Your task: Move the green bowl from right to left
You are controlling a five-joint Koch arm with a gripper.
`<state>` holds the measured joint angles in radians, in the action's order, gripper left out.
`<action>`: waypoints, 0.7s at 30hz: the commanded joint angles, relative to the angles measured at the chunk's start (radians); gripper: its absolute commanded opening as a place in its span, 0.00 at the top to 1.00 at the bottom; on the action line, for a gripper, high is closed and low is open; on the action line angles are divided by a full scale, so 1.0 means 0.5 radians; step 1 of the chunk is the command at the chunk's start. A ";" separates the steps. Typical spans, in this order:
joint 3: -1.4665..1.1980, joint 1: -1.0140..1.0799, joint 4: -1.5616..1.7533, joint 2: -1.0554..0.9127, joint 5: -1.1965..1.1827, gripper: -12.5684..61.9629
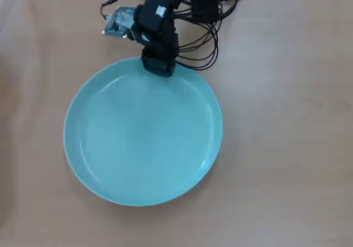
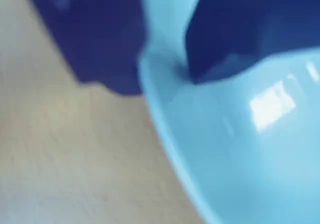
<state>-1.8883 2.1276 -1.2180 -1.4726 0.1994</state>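
Jaws astride the upright green bowl [image 1: 143, 137] rim, table [image 1: 287, 148] beneath

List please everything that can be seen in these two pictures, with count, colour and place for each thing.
green bowl: one, pale turquoise, glossy, empty, on the table at the middle of the overhead view.
table: one, light wood, under everything.
cables: a bundle, black, looped on the arm beyond the bowl's far rim, at the arm's right side in the overhead view.
arm: one, black, with a metal part on its left, reaching from the top edge of the overhead view.
gripper: one, dark, at the bowl's far rim; in the wrist view one jaw stands outside the rim and one inside, closed on it.
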 commanded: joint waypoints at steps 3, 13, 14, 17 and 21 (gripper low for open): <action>0.058 -0.018 0.003 0.009 0.006 0.93; 0.104 -0.206 0.003 0.025 0.046 0.93; 0.110 -0.236 -0.003 0.025 0.049 0.93; 0.129 -0.350 -0.012 0.018 0.043 0.93; 0.144 -0.518 -0.025 0.015 0.015 0.93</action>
<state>-1.8592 1.9052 -1.2134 -1.4634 0.1979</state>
